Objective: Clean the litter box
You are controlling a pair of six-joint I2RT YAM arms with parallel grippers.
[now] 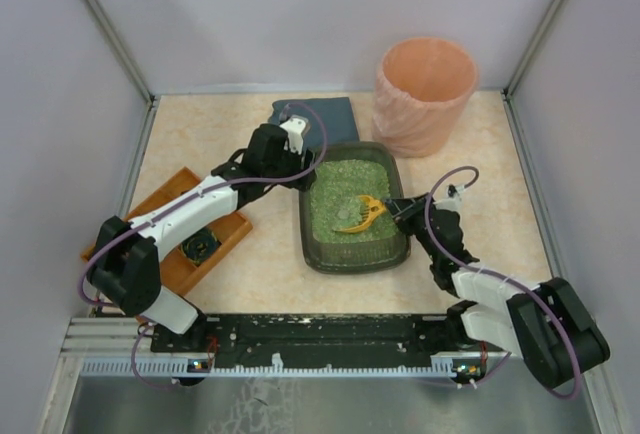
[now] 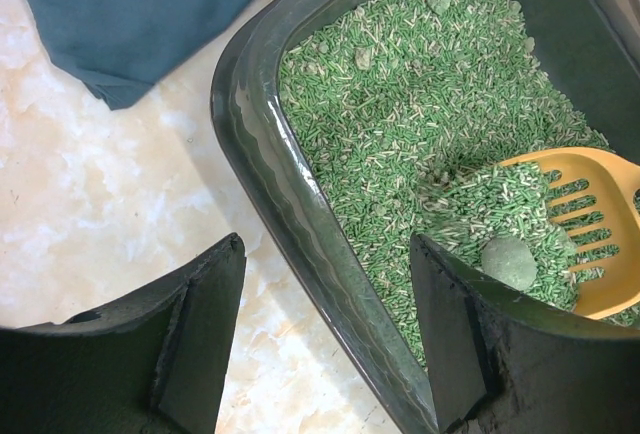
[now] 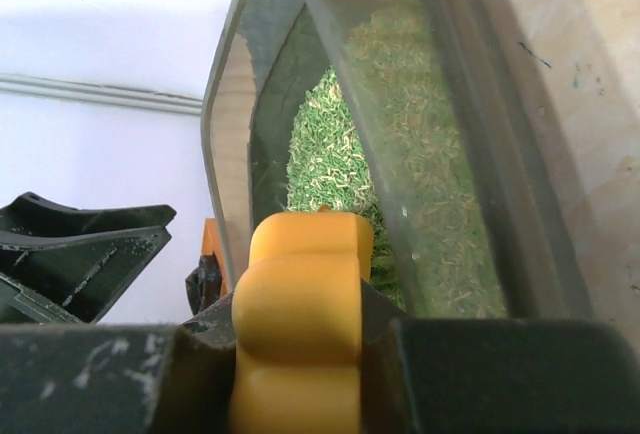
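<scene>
The litter box (image 1: 350, 259) is a dark grey-green tray holding green granules, at the table's centre. My left gripper (image 1: 300, 159) stands open over its left rim (image 2: 270, 154), one finger (image 2: 200, 334) outside above the table and the other (image 2: 470, 344) inside above the litter, neither pressing the rim. My right gripper (image 1: 405, 212) is shut on the handle (image 3: 300, 294) of a yellow slotted scoop (image 1: 362, 214). The scoop's blade (image 2: 590, 224) lies in the litter with granules and a round grey-green clump (image 2: 510, 262) on it.
A tall peach-coloured round bin (image 1: 425, 94) stands behind the box at the right. A folded blue-grey cloth (image 1: 315, 114) lies behind the box's left corner. An orange-brown wooden tray (image 1: 175, 229) with a dark item (image 1: 200, 246) sits left, under the left arm. Walls enclose the table.
</scene>
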